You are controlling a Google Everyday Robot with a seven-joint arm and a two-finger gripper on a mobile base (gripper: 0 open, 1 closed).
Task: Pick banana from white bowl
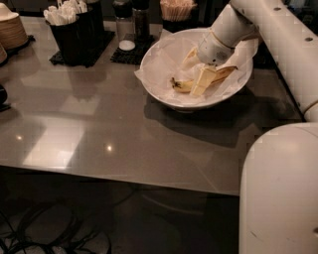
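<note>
The white bowl (164, 94), lined with crinkled white paper, stands at the back right of the grey table. The banana (182, 86) lies inside it, dark stem end to the left, its middle hidden behind my gripper. My gripper (197, 69) reaches down into the bowl from the upper right. It is open. One pale yellow finger (202, 81) lies on the near side over the banana, and the other finger (191, 56) is on the far side. The banana rests on the paper.
A black caddy with white utensils (74, 30) and a shaker on a dark mat (130, 30) stand at the back. A stack of tan plates (11, 30) is at the far left. A cup of straws (177, 11) stands behind the bowl. My white base (278, 188) fills the lower right.
</note>
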